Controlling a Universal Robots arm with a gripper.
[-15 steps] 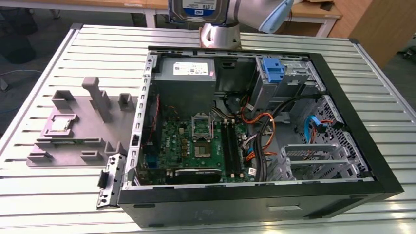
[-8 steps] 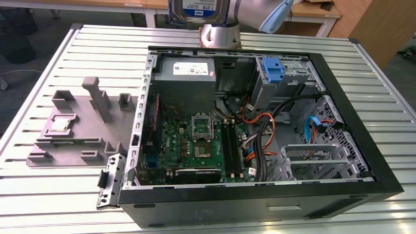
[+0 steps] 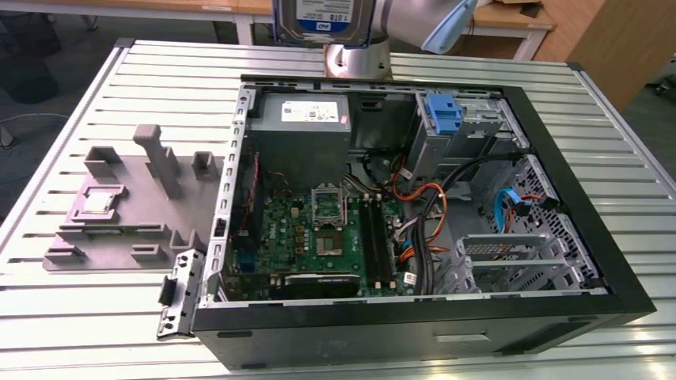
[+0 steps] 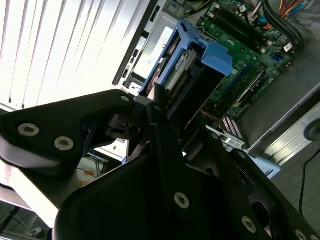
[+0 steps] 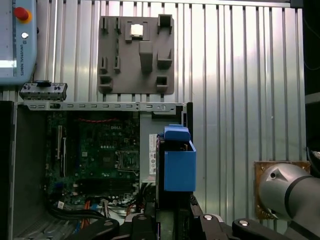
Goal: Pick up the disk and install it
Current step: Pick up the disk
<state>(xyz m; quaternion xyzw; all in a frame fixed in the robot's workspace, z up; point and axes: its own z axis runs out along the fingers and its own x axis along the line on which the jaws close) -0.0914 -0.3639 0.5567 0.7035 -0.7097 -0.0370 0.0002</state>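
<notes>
While jaws clamp disk [image 3: 320,22], white blue-banded label [image 3: 322,9] shows above open case [image 3: 423,326].

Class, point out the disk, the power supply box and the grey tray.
the disk [image 3: 322,12], exterior view, its label.
the power supply box [image 3: 312,111], exterior view, its white label.
the grey tray [image 3: 142,207], exterior view, its flat base.

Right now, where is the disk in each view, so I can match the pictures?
Exterior view: disk at the picture's top edge, past the case.
Second wrist view: disk in its blue carrier, before the motherboard.
First wrist view: disk end-on, next to the motherboard.
Shared landmark: green motherboard.
</notes>
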